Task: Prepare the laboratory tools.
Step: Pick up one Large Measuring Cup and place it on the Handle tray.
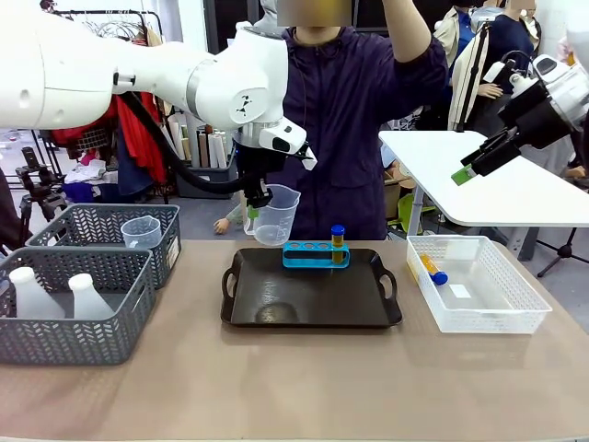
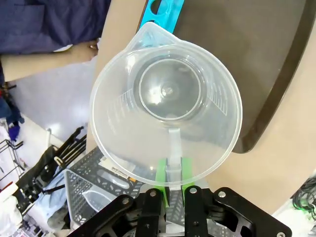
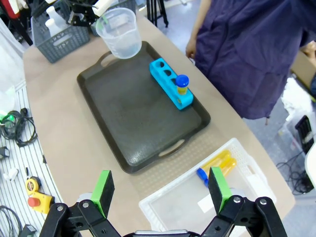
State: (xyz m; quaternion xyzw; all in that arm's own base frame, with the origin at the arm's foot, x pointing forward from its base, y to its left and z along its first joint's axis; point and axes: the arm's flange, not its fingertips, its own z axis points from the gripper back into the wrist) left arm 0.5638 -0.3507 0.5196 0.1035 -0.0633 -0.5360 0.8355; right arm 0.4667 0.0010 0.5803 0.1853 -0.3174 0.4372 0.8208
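My left hand [image 2: 174,177]: grips measuring beaker [image 2: 165,113] by its handle, over tray [image 1: 304,299] far-left corner.
My right hand [image 3: 160,190]: open, empty.

Bright, even room light; faint shadows on my counter [image 1: 294,387]; glare on tray [image 1: 313,295] and beaker [image 2: 165,108]; wrist-view edges bend.

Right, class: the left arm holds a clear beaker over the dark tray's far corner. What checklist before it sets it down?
1. Left jaws shut on the clear plastic measuring beaker by its handle: ok.
2. Beaker roughly upright: ok.
3. Beaker squarely above the dark rectangular tray: cannot tell.
4. Small blue tube rack apart from beaker: ok.
5. Right jaws open, raised off the table: ok.
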